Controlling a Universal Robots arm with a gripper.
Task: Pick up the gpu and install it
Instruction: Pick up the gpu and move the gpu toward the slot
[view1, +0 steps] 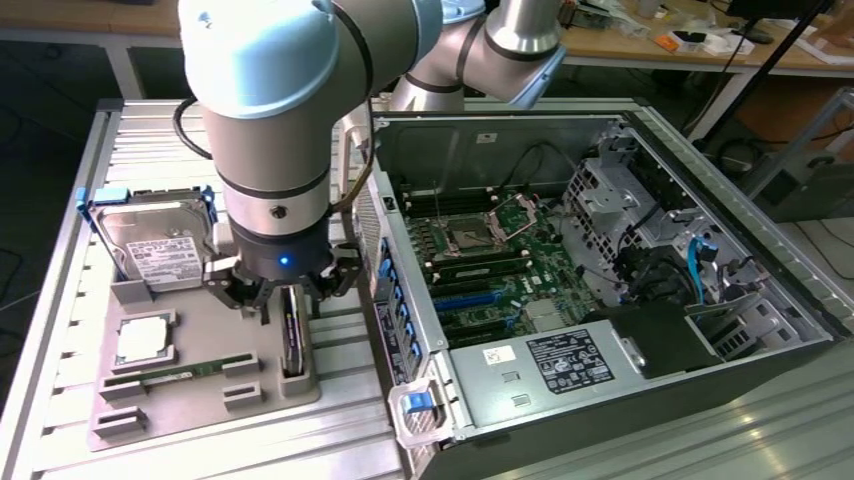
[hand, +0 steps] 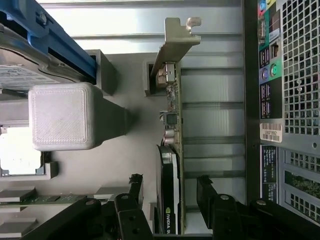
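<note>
Pick-up step, it seems: the gpu is stood on edge in the grey tray beside the open case, straddled by the gripper with jaws wide apart, nothing gripped yet. A squared, centred squeeze on the card's faces is probably called for

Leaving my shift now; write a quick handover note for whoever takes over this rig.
Gripper: open, one finger on each side of the gpu, not closed on it.
Gpu: stands on edge in its slot on the gray tray, beside the open computer case.
Done: arm lined up over the gpu.
Left: gpu not yet gripped, lifted or installed in the case.
</note>
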